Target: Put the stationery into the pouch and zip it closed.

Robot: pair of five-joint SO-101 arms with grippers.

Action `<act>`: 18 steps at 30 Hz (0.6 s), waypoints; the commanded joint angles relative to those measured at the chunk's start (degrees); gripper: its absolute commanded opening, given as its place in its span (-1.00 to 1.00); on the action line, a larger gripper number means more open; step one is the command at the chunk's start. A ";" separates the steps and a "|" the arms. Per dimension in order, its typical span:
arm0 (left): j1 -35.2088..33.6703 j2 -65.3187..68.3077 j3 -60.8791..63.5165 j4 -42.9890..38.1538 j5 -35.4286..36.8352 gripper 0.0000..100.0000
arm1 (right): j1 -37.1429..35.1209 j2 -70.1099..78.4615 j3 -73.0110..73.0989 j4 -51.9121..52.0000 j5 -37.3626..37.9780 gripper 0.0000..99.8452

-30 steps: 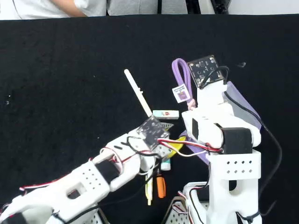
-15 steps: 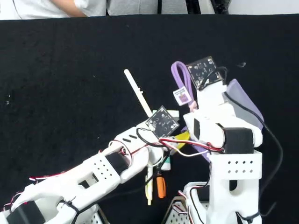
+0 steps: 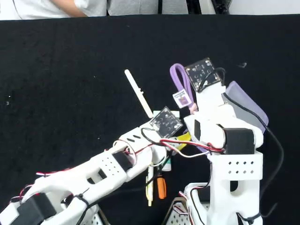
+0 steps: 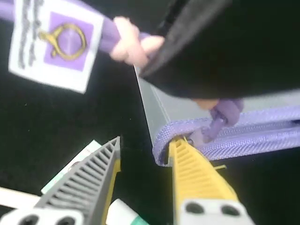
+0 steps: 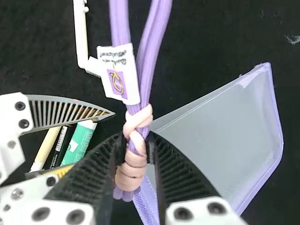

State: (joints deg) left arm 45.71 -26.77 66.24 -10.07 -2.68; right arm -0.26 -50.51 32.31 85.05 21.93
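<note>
My right gripper [image 5: 135,140] is shut on the purple strap [image 5: 123,37] of the pouch, just over its pink band [image 5: 132,165]. The translucent purple pouch [image 5: 225,140] hangs beside it, tilted off the table [image 3: 243,101]. A white tag [image 4: 56,44] dangles from the strap. My left gripper [image 4: 145,143] is open at the pouch's zip edge [image 4: 234,136], its yellow finger [image 4: 194,176] touching the corner while the grey finger [image 4: 89,183] stands apart. The stationery lies on the table: a white stick [image 3: 138,93], an eraser [image 3: 174,114] and pens [image 3: 150,187] under the left arm.
The black table [image 3: 70,84] is bare to the left and at the back. An orange marker [image 3: 161,187] and a green-capped tube [image 5: 82,140] lie by the pens. The right arm's base [image 3: 234,187] stands at the near edge, close to the left arm.
My left arm has pushed forward and to the right, bringing its open gripper up to the pouch's edge. The right gripper has shifted slightly left with the strap still held.
</note>
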 commanded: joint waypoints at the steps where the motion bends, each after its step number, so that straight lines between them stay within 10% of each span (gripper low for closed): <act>1: 0.84 1.67 -4.97 -1.32 -0.62 -0.66 | 1.32 -1.71 -1.19 0.53 1.05 -0.98; 18: -1.80 2.99 -3.12 -7.21 -0.70 -0.94 | 9.41 -1.71 -3.38 1.05 1.85 -0.98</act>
State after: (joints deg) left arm 45.98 -22.90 62.55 -13.41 -2.68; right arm 2.73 -50.51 32.31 86.02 23.34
